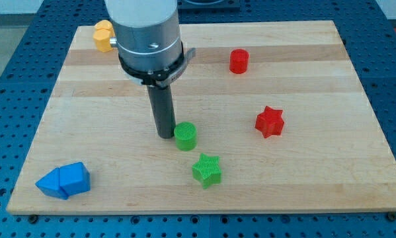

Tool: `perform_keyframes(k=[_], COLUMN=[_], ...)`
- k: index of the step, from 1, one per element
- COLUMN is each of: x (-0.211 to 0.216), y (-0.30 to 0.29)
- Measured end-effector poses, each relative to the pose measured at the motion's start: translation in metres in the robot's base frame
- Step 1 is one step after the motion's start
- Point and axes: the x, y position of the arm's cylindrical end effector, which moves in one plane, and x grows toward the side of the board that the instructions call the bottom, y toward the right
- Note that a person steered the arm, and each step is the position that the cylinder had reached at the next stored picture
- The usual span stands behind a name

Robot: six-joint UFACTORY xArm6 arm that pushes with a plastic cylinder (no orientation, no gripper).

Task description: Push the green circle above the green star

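Camera view shows my tip [165, 135], a bare rod with no pincer to spread or press, touching the left side of the small green plastic circle [186, 136], which sits on the pale wooden tabletop [303, 172] just up-left of the green plastic star [207, 170]; next I judge a short nudge rightward is needed.
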Motion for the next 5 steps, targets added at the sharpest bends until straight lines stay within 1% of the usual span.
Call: perform_keyframes(k=[1,2,3,5], x=[0.003,-0.019,-0.027,-0.023], y=[0.0,0.0,0.002,0.019])
